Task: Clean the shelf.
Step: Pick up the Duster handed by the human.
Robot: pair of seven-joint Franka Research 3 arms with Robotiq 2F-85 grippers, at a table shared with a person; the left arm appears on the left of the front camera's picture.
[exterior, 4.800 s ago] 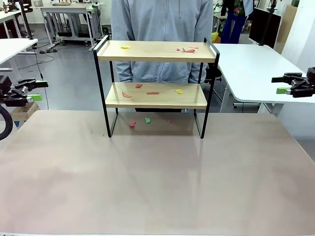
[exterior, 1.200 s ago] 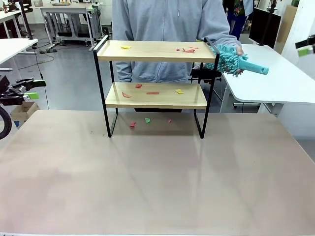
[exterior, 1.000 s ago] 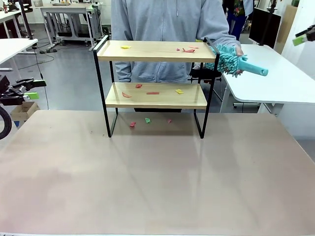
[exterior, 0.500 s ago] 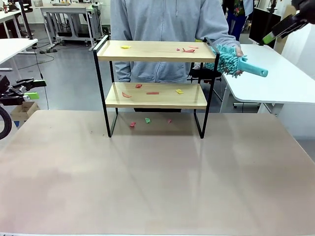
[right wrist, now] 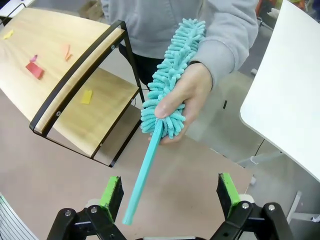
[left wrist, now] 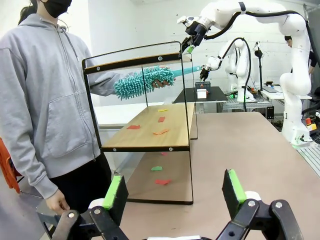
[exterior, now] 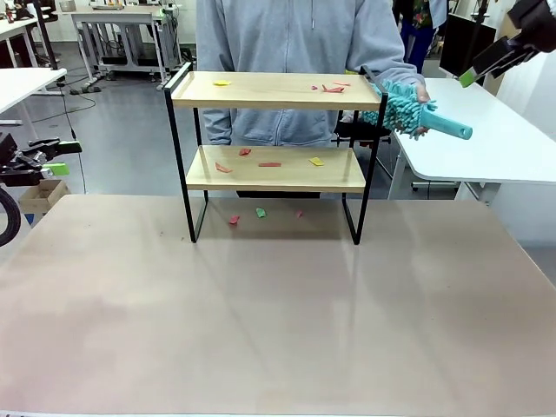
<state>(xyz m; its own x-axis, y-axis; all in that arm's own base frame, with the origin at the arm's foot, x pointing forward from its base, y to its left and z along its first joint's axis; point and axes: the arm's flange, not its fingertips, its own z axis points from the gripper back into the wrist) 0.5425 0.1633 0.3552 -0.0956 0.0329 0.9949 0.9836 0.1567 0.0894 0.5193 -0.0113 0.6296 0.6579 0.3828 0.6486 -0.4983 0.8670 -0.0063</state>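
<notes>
One broad tan table filled the foreground, and a person in a grey hooded top stood at its far side. On the table's far half, directly in front of the person, stood the shelf, upright on its four black legs with both wooden boards level. The person's hand gripped a teal fluffy duster by the base of its head. The duster was just past the shelf's right end at top-board height, its bare handle slanting toward the right gripper. That gripper hung high at the right, fingers spread wide and empty, near the handle's tip but apart from it. The left gripper hovered off the table's left edge, fingers likewise wide apart and holding nothing. Small paper scraps, red, yellow and green, lay on both boards and on the table beneath the shelf.
</notes>
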